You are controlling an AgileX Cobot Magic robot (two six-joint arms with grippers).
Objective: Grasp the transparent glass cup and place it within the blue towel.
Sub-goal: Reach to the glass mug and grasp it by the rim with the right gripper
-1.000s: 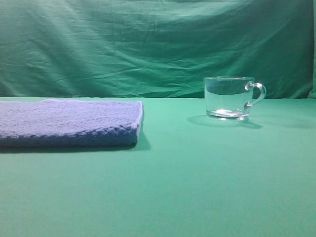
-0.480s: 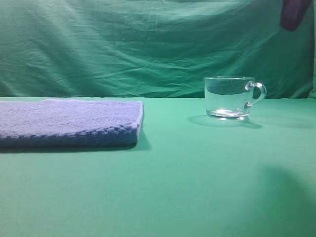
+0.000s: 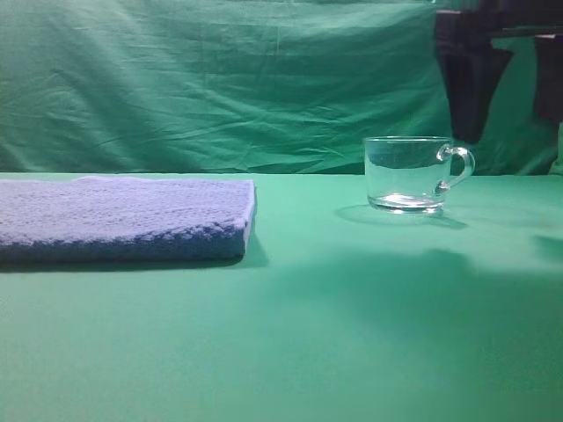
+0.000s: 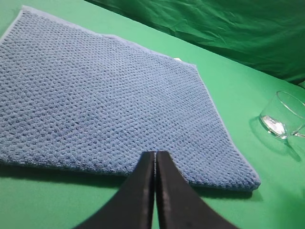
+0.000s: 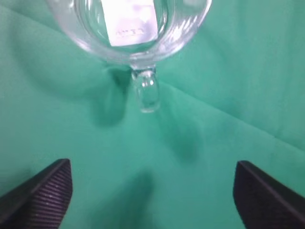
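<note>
The transparent glass cup (image 3: 409, 174) stands upright on the green cloth at the right, with its handle (image 3: 456, 167) pointing right. The blue towel (image 3: 123, 215) lies flat at the left. My right gripper (image 3: 510, 127) hangs open above and just right of the cup, over the handle. In the right wrist view the cup (image 5: 128, 28) is at the top, its handle (image 5: 147, 93) points toward the open, empty gripper (image 5: 152, 163). My left gripper (image 4: 155, 153) is shut and empty over the near edge of the towel (image 4: 105, 95). The cup (image 4: 283, 114) shows at that view's right edge.
A green cloth covers the table (image 3: 334, 334) and hangs as a wrinkled backdrop (image 3: 220, 79) behind. A stretch of bare cloth lies between the towel and the cup. The left gripper does not show in the exterior view.
My right gripper has come down into the exterior view from the top right and now hangs over the cup's handle. The cup and the towel have not moved.
</note>
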